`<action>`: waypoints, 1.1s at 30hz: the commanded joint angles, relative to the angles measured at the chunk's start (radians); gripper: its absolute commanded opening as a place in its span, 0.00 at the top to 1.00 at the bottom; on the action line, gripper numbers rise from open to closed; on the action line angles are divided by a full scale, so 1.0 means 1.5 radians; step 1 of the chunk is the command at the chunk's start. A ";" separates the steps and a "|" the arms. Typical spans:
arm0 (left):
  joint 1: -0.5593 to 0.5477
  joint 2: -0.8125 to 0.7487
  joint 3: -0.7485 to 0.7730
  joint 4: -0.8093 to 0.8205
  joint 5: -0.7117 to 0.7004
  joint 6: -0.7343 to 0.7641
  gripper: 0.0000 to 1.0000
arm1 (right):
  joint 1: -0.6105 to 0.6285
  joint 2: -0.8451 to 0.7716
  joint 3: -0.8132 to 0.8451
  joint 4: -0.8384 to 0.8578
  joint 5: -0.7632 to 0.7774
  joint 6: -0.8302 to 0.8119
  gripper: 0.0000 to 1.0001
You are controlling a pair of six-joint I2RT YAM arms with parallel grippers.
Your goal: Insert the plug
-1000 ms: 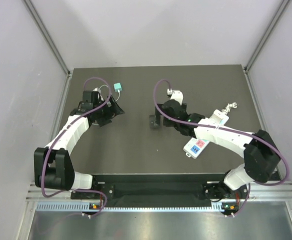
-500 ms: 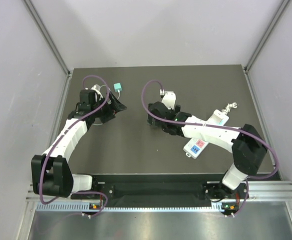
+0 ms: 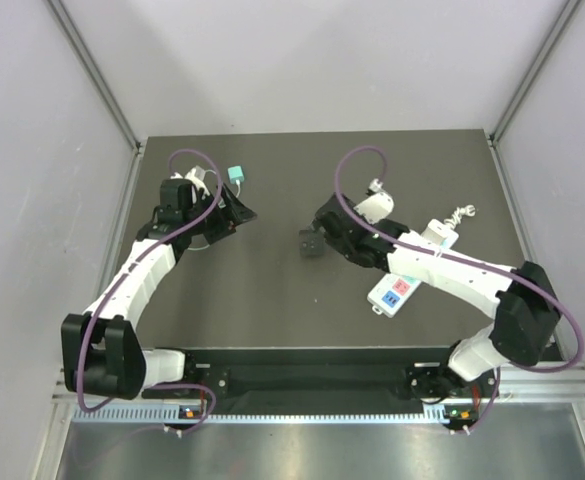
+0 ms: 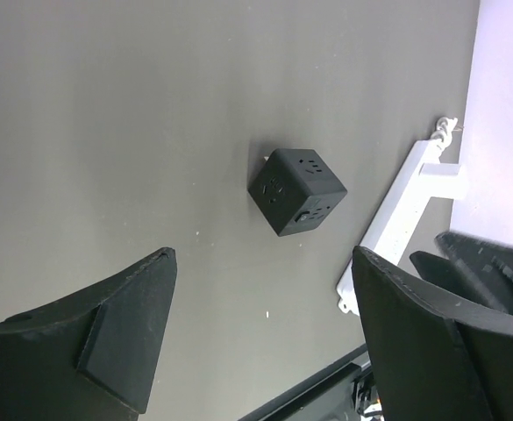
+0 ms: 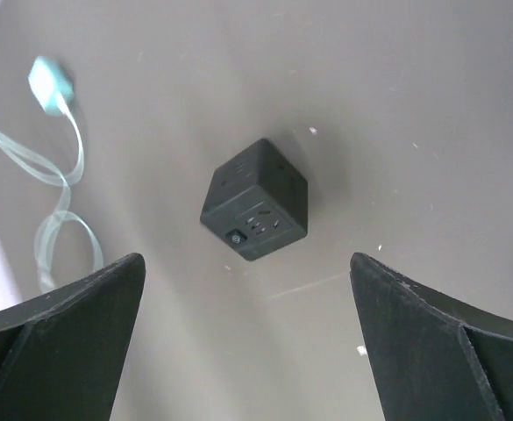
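Matt black plastic cube socket (image 5: pixel 254 212), smooth matt dark tabletop (image 3: pixel 262 300), glossy white plastic power strip (image 4: pixel 396 224)

No legible text. The white power strip (image 3: pixel 394 292) at four o'clock bears red and blue labels, and the black socket cube (image 4: pixel 296 191) faint markings, all unreadable.

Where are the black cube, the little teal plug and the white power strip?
black cube (image 5: pixel 254 200): right wrist view, middle of its body.
teal plug (image 3: pixel 236 175): top view, its head.
white power strip (image 3: pixel 394 292): top view, near end with coloured labels.
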 commanded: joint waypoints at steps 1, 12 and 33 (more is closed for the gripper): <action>-0.003 -0.023 -0.001 0.037 -0.007 0.010 0.14 | -0.030 -0.045 -0.023 -0.053 -0.039 0.213 0.00; -0.003 -0.057 0.001 0.020 -0.046 0.023 0.13 | -0.030 0.065 0.027 -0.029 -0.143 0.395 0.01; -0.003 -0.071 0.007 0.011 -0.063 0.028 0.12 | -0.029 0.137 0.019 0.183 -0.122 -0.430 0.00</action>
